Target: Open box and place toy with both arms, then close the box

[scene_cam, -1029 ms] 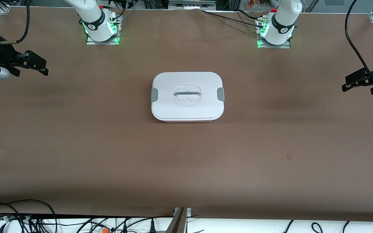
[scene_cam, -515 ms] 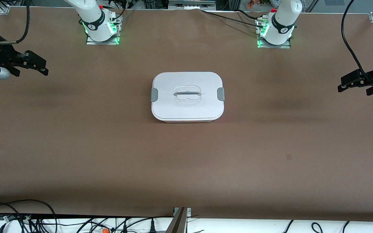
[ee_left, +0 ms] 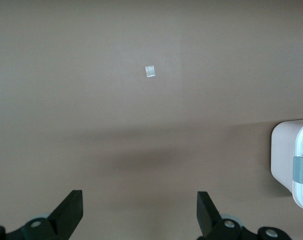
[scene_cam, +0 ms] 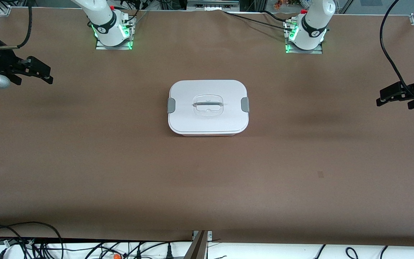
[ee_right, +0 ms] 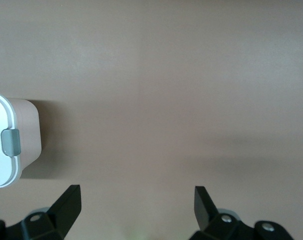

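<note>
The box (scene_cam: 208,107) sits shut in the middle of the table, its white lid (scene_cam: 225,90) carrying grey clips (scene_cam: 171,104) at both ends and a clear recessed handle (scene_cam: 208,104). The toy is out of view. My left gripper (scene_cam: 394,104) hovers open and empty over the left arm's end of the table, well apart from the box. My right gripper (scene_cam: 35,80) hovers open and empty over the right arm's end. The left wrist view shows that gripper (ee_left: 140,210) over bare table with the box's end (ee_left: 284,160) at the edge. In the right wrist view the gripper (ee_right: 136,205) is likewise over bare table, and the box (ee_right: 29,135) shows at the edge.
Brown table (scene_cam: 120,162) spreads wide around the box. A small tape patch (scene_cam: 320,174) lies nearer the front camera, toward the left arm's end. Both arm bases (scene_cam: 111,32) (scene_cam: 306,34) stand at the table's top edge. Loose cables (scene_cam: 31,241) run along the front edge.
The left gripper has shifted slightly over its end of the table. The right gripper and the box have stayed put.
</note>
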Tool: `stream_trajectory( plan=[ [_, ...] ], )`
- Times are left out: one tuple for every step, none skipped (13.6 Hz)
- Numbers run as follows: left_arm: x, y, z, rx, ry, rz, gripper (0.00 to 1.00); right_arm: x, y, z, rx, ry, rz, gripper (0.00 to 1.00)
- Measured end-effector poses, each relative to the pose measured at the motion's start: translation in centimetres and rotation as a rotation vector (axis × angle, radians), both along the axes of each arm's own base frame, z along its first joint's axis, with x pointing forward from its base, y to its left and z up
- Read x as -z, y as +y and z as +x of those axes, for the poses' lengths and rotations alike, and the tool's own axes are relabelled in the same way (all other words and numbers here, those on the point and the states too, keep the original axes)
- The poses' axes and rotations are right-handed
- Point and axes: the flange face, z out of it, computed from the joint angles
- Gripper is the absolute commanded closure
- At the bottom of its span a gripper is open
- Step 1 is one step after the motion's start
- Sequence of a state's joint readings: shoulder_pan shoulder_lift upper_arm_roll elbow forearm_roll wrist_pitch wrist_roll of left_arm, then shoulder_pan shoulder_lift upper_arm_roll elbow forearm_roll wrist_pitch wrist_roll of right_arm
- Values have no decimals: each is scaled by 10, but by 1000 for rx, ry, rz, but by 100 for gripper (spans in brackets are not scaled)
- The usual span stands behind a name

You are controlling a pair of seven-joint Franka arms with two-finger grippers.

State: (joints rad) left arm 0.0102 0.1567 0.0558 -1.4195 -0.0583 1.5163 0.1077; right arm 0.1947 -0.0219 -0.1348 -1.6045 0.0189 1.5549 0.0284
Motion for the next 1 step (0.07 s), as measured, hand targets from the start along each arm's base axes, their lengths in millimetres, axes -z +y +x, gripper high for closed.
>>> stream_trajectory(
  plan=[
    [0, 0, 0, 0, 0, 0, 0, 0, 0, 0, 0, 0, 0, 0]
  ],
)
